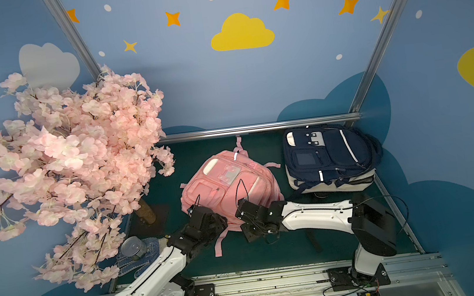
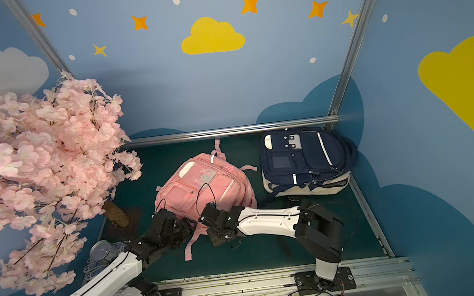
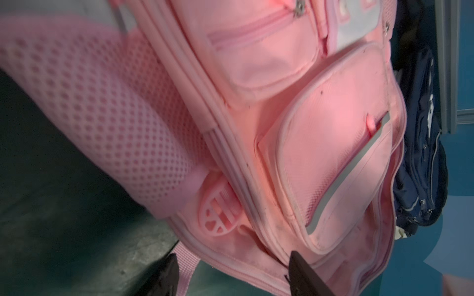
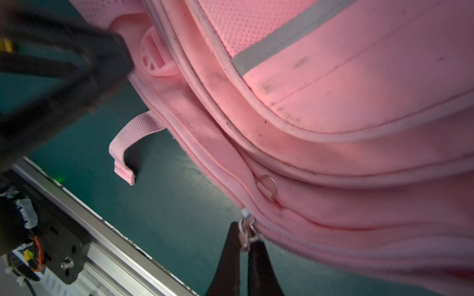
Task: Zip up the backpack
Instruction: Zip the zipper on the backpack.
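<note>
Backpack (image 1: 228,183) at centre, second backpack (image 1: 327,156) right of it, blossom tree (image 1: 71,163) left, can (image 1: 133,247) before the tree.

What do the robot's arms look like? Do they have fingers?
The left arm and right arm have smooth white shells and chunky black joints. A thin black cable loops at each wrist. The left gripper and right gripper are black, with two pointed fingers each.

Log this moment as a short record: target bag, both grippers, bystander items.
target: pink backpack, lying flat on the green table
right gripper: shut on the metal zipper pull at the bag's near edge
left gripper: open, jaws apart, bag's edge between them
bystanders: navy backpack, artificial blossom tree, tin can
</note>
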`<act>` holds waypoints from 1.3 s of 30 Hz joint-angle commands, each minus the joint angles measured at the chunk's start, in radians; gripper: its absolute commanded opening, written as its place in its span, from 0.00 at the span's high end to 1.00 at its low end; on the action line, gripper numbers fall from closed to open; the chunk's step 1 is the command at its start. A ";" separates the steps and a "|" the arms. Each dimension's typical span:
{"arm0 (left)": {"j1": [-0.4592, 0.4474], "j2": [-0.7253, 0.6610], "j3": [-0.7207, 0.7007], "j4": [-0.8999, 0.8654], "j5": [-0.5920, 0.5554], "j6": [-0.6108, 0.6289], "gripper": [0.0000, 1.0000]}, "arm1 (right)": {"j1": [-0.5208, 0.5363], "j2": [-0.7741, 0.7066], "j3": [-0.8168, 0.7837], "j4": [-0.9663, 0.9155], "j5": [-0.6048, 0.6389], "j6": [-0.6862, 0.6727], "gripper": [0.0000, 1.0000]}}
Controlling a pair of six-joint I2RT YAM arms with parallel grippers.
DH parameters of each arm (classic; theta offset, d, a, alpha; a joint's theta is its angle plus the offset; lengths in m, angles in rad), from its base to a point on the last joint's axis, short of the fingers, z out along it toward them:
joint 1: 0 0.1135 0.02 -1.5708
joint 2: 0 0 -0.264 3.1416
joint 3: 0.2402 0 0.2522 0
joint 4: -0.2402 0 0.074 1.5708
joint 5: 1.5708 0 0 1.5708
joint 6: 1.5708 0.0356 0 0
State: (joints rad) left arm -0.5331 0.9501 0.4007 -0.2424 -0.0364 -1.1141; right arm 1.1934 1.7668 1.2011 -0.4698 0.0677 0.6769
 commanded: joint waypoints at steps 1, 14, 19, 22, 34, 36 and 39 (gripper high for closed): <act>-0.035 0.024 -0.014 0.012 0.009 -0.079 0.32 | 0.015 0.016 0.040 0.041 -0.023 -0.025 1.00; -0.037 0.162 -0.028 0.178 -0.031 -0.091 0.72 | 0.025 -0.024 0.006 0.001 0.013 -0.039 1.00; 0.055 0.070 -0.063 0.122 -0.048 -0.047 0.89 | -0.022 -0.082 -0.074 -0.046 0.060 -0.001 1.00; 0.098 0.000 -0.064 0.057 -0.058 -0.005 0.93 | -0.070 -0.118 -0.119 -0.088 0.083 0.027 1.00; 0.169 0.113 -0.005 0.082 0.018 0.104 0.94 | -0.155 -0.201 -0.150 -0.069 0.086 -0.002 1.00; 0.183 0.179 0.051 0.088 0.020 0.145 0.94 | -0.092 -0.166 -0.115 -0.047 0.087 -0.020 1.00; 0.223 0.247 0.122 0.082 0.036 0.190 0.87 | -0.024 -0.102 -0.059 -0.007 0.046 -0.024 1.00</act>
State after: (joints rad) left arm -0.3443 1.1606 0.4492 -0.1799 0.0235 -1.0012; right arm 1.1122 1.6215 1.0817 -0.4938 0.1291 0.6727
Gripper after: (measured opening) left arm 0.112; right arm 0.057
